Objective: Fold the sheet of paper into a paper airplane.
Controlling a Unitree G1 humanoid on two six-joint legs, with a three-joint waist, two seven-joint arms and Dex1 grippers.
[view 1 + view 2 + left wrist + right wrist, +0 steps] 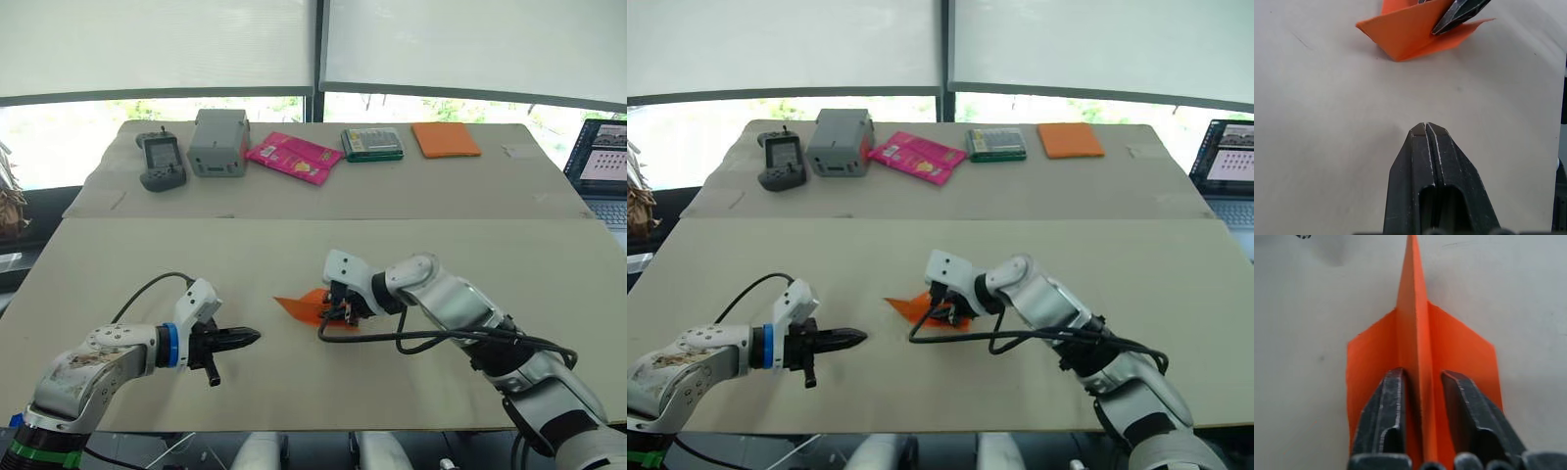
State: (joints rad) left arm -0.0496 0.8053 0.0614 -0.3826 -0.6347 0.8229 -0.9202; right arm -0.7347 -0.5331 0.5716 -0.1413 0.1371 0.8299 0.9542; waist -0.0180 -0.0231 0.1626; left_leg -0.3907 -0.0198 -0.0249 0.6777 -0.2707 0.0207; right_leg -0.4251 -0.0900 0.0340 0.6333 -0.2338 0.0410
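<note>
The paper airplane [1420, 357] lies on the near tabletop [147, 255], close to its middle, with its pointed nose toward the robot's left. Its flat wings spread on the surface and a central fin stands upright between them. The right tool [333, 308] straddles that fin: its two black fingers [1383, 416] are apart, one on each side of the raised crease, their tips resting on the wings. The left tool [247, 338] hovers low over the tabletop just left of the plane's nose, apart from it, its fingers pressed together and holding nothing.

On the far tabletop stand, from left to right, a grey handheld controller with a screen [162, 162], a grey box [217, 142], a pink packet [293, 157], a green-edged case [371, 144] and a smooth orange rectangle [445, 139]. Any lettering on these is too small to read. A laptop [600, 166] sits open at the right edge.
</note>
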